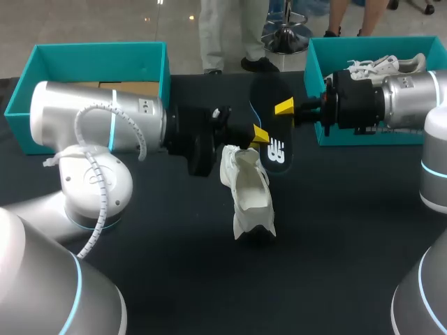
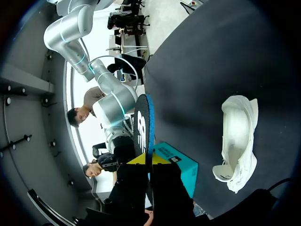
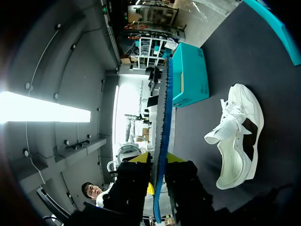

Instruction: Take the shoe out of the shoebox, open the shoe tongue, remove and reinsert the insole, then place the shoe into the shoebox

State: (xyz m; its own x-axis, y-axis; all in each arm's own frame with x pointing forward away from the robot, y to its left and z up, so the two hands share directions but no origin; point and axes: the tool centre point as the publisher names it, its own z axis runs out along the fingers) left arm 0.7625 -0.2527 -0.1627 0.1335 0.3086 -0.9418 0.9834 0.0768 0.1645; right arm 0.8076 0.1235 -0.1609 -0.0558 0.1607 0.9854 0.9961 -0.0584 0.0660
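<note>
A dark insole (image 1: 276, 150) with a blue edge hangs in the air over the black table, held by both long sides. My left gripper (image 1: 260, 134) is shut on its near part, and my right gripper (image 1: 284, 107) is shut on its far part. Below them a white shoe (image 1: 250, 199) stands on its sole on the table, apart from both grippers. In the left wrist view the insole (image 2: 143, 122) stands edge-on between the fingers of the left gripper (image 2: 146, 160), with the shoe (image 2: 240, 136) off to one side. The right wrist view shows the insole (image 3: 164, 108) edge-on in the right gripper (image 3: 159, 162), beside the shoe (image 3: 237, 141).
A teal shoebox (image 1: 98, 52) stands at the back left behind my left arm. A second teal box (image 1: 363, 42) at the back right holds another white shoe (image 1: 387, 65). Bare black tabletop (image 1: 335, 230) lies around the shoe.
</note>
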